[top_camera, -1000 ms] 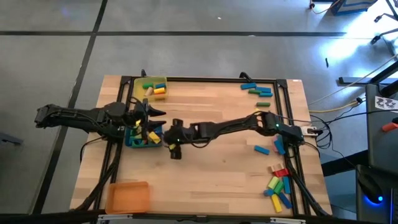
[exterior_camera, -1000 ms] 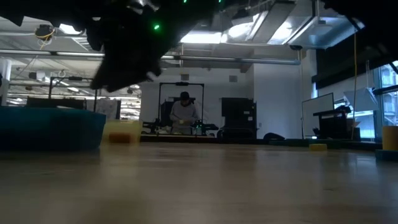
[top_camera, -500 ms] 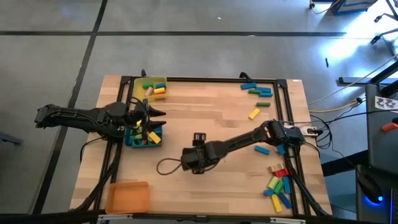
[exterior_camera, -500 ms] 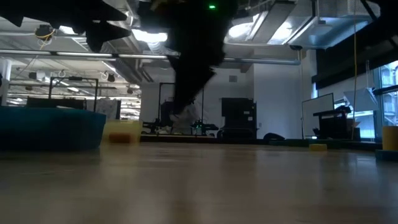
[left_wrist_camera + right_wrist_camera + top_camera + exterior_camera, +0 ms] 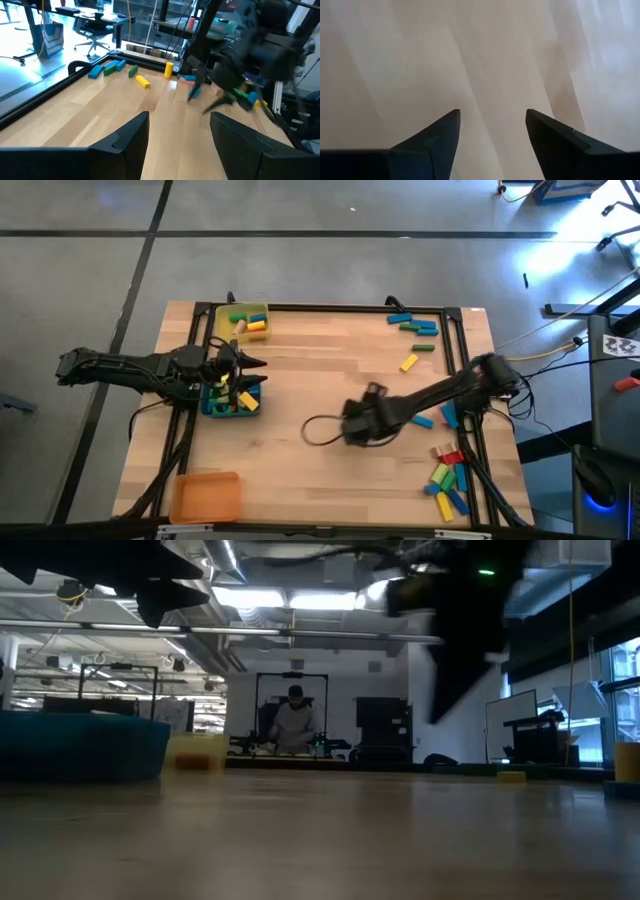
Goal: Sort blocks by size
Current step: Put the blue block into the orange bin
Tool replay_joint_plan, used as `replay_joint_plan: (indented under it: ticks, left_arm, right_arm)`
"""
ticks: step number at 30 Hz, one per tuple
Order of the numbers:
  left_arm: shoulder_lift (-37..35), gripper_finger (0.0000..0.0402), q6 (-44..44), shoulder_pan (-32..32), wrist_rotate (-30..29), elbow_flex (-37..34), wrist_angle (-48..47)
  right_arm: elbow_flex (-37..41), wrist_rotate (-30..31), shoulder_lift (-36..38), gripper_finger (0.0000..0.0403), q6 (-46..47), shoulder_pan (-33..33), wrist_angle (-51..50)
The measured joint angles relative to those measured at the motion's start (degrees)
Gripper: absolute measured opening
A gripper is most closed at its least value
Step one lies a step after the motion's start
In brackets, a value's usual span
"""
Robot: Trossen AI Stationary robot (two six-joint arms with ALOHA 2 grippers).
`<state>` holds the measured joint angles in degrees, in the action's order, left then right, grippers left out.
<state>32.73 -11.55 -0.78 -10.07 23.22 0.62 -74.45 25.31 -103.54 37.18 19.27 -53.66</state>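
Heading empty: right gripper point(image 5: 352, 423) over mid worktop point(image 5: 330, 360), fingers apart, nothing held. Left gripper point(image 5: 243, 372) parted, empty, above blue tray point(image 5: 212, 408). Blocks point(image 5: 447, 478): loose cluster at worktop's right edge. Advice: approach level, straddle one block squarely before closing.

Look past your bench point(image 5: 330, 380) and you see grey floor point(image 5: 300, 260) crossed by dark lines. Across the room, ceiling lights point(image 5: 290, 600) glow under exposed pipes; a person point(image 5: 294, 720) sits at a far desk, and windows point(image 5: 625, 690) stand at one side.
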Motion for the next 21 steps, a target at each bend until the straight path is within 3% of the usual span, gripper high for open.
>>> replay_joint_plan:
  ticks: [7, 12, 21]
  left_arm:
    - [0.0, 0.0196, 0.0, 0.0, 0.0, 0.0, 0.0]
    - [0.0, 0.0196, 0.0, 0.0, 0.0, 0.0, 0.0]
    - [0.0, 0.0196, 0.0, 0.0, 0.0, 0.0, 0.0]
  right_arm:
    - [19.1, -4.9, 18.5, 0.0227, 9.8, 0.0, 0.0]
    - [28.3, -12.2, 28.9, 0.0227, 12.1, -0.2, -0.5]
    - [36.0, -23.7, 33.9, 0.0227, 16.8, -0.2, -1.8]
